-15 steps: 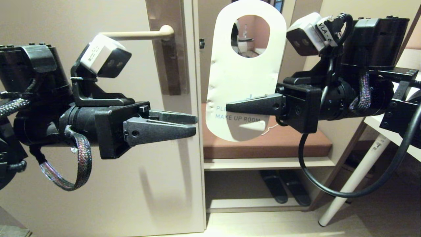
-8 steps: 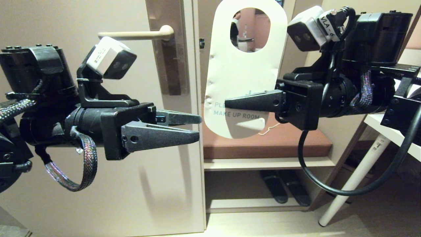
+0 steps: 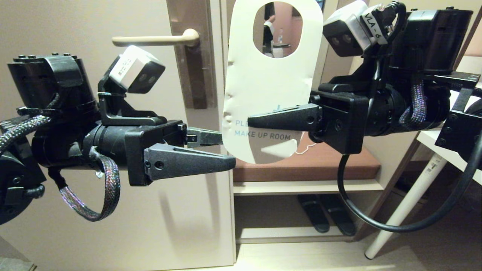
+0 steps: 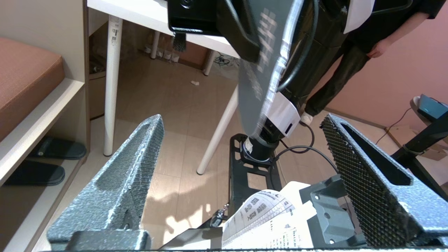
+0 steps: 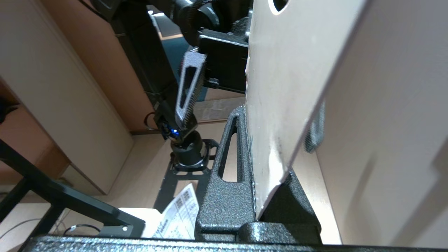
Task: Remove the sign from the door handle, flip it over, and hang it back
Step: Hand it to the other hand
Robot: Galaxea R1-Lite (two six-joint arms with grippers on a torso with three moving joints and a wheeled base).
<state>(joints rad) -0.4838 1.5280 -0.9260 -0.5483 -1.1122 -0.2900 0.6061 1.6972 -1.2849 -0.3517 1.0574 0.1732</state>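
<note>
r gripper (image 3: 250,121) pinches sign (image 3: 263,75) upright; l gripper (image 3: 226,150) spread wide at its edge.

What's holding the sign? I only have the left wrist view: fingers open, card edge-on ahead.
Observer: The right gripper is shut on the sign, low on its right edge.
Operator: Where's my gripper relative to it?
Observer: The left gripper is at the sign's lower left corner, far finger behind the card, near finger in front.
Operator: Handle free?
Observer: Yes, the door handle is bare; the sign hangs in the air to its right.
</note>
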